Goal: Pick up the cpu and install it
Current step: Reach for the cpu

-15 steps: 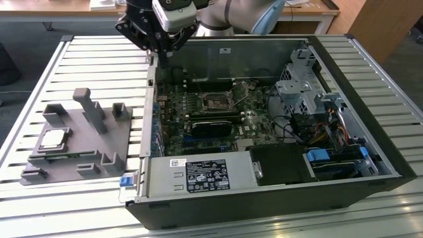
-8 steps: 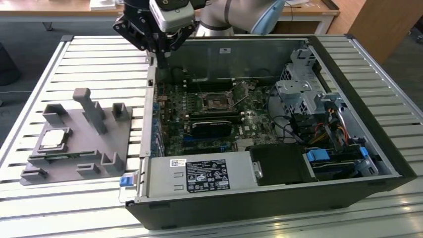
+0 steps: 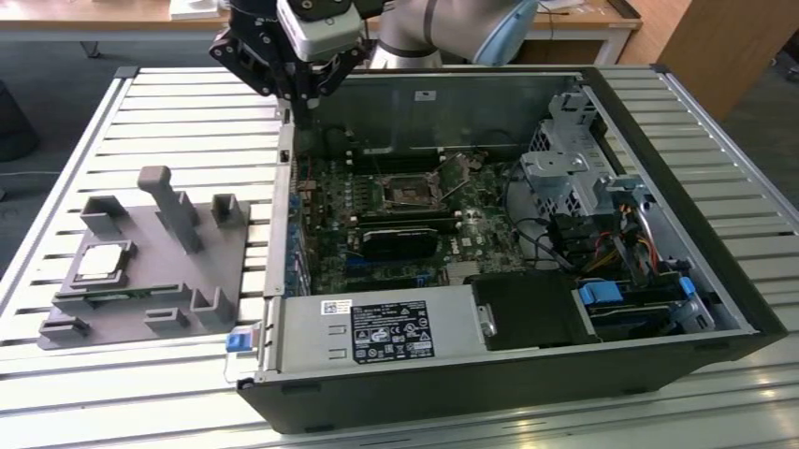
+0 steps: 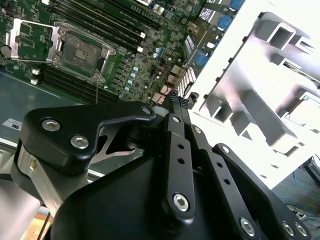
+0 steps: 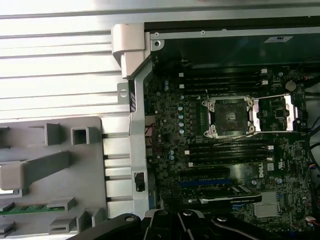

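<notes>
— Why does the computer case [image 3: 699, 281] lie on its side?
— So the motherboard [image 3: 374, 201] faces up and I can reach it from above. The grey holder [image 3: 175, 281] sits just beside the case on the slatted table [image 3: 187, 103], keeping parts in set pockets.
— And your gripper [image 3: 303, 96]?
— It hangs above the case wall nearest the holder, between board and holder. Its fingers are pressed together on nothing.
— The socket [image 3: 406, 190]?
— Open, with its metal plate [image 3: 457, 166] swung up and the seat bare. I judge it ready to take a chip.
— Where's the cpu [image 3: 103, 262]?
— Flat in its holder pocket, well apart from my gripper, not yet picked up.
</notes>
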Controlling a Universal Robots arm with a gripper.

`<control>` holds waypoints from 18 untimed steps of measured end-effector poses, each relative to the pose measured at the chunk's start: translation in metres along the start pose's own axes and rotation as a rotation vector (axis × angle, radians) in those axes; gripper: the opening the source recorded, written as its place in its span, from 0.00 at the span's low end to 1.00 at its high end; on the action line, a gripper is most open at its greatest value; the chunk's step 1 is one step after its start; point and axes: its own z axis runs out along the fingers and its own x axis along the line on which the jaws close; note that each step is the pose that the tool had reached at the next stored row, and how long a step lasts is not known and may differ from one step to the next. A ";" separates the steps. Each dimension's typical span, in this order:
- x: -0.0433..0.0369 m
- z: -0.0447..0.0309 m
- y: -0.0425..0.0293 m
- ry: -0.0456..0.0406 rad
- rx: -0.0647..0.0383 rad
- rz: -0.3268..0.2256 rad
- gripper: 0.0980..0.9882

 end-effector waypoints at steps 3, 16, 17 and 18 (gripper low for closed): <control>0.0014 0.0001 -0.0001 0.0000 0.000 0.000 0.01; 0.0068 0.0006 -0.0005 0.0001 0.000 0.000 0.01; 0.0072 0.0007 -0.0006 0.0001 0.000 0.000 0.01; 0.0075 0.0007 -0.0006 0.0000 0.000 0.000 0.01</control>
